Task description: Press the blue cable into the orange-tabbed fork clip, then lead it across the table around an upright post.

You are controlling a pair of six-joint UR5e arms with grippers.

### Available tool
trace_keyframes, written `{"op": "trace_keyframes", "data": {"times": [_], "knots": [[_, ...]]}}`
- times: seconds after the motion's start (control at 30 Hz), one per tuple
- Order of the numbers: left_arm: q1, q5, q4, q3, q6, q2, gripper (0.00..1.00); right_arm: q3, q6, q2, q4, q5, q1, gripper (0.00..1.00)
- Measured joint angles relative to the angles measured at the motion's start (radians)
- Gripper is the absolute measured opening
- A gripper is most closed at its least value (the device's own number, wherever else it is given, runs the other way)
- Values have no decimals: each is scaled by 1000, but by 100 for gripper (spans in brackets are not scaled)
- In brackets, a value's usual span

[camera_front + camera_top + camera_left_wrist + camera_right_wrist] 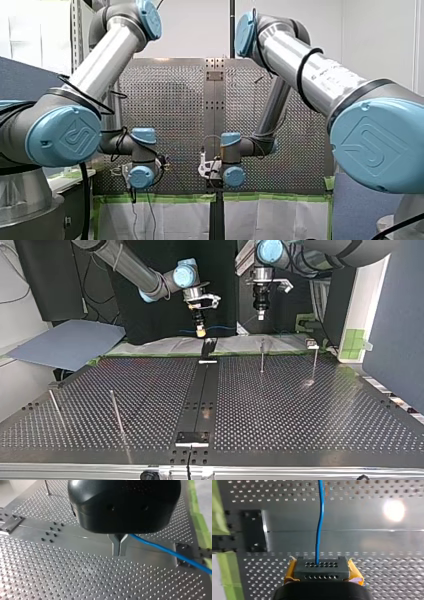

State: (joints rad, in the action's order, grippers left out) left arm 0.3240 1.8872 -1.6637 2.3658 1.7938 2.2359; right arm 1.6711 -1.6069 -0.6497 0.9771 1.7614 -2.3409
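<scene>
Now — my right gripper [318,564] clamps the blue cable [320,525], my left gripper [119,550] pinched shut. Loose slack could snag a post [262,356] early.

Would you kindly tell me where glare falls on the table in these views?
Right wrist view: a round glare spot on the table, beside the blue cable. Top view: a fainter patch at the foot of an upright post. Left wrist view: only small glints.

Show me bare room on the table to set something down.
Free: top view's right, between the centre strip and table edge, before the far posts. Crowded: far middle, under my right pincer and the blue cable.
</scene>
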Motion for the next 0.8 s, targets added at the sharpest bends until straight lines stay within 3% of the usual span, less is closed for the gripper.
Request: {"op": "trace_keyframes", "data": {"times": [0.17,0.43,0.8], "knots": [[-40,-35,32,-40,19,40,0,-46,0,37,-14,-27,20,0],[-105,-45,37,-89,28,105,0,-88,-1,47,-21,-68,42,0],[-194,-92,5,-157,16,194,0,-136,0,47,-54,-84,29,0]]}}
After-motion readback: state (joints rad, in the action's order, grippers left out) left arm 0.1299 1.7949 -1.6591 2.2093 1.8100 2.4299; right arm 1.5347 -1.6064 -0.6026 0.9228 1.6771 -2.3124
